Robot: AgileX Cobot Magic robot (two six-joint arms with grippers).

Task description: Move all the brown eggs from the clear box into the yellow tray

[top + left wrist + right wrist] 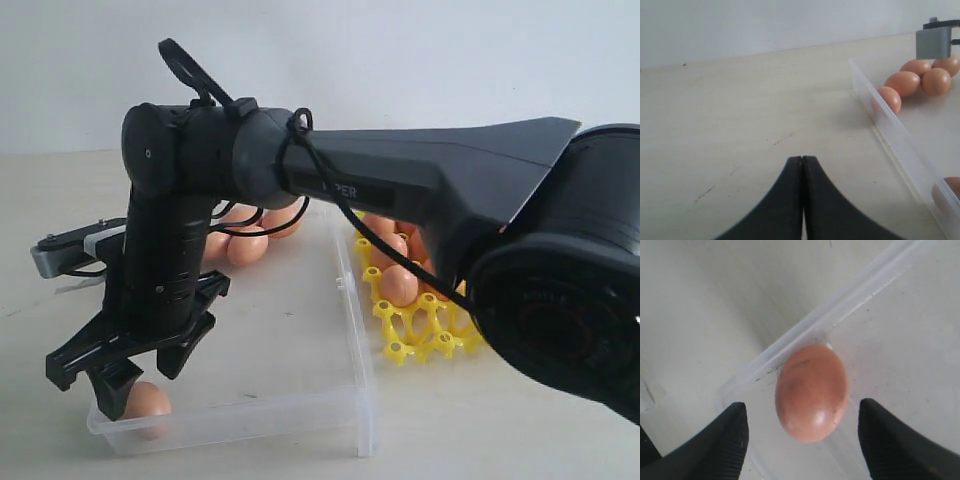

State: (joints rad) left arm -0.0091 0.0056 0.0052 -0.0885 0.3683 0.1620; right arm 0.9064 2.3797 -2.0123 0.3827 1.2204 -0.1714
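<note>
The right gripper (802, 412) holds its two fingers (732, 440) spread wide, with nothing gripped. One brown egg (811, 392) lies between them on the floor of the clear box (250, 415), in the near corner on the left of the exterior view.

At the box's far end, the left wrist view shows a cluster of five more brown eggs (903, 82) lying close together. That makes six counted in the one box. The right arm (420, 180) crosses in front of this end in the exterior view. Just beside the box, on its right, sits the one yellow tray (425, 335). At least four eggs (398, 285) sit in its cups, and the arm hides the rest.

The left gripper (802, 165) is pressed fully closed and empty, over bare table outside the box's long wall.

The table (740, 125) is pale beige with a few faint scratches, and behind it stands a plain white wall (765, 25).

The lone egg rests against the box's corner wall, midway between the right fingers, with a clear gap on each side and neither finger touching it.
</note>
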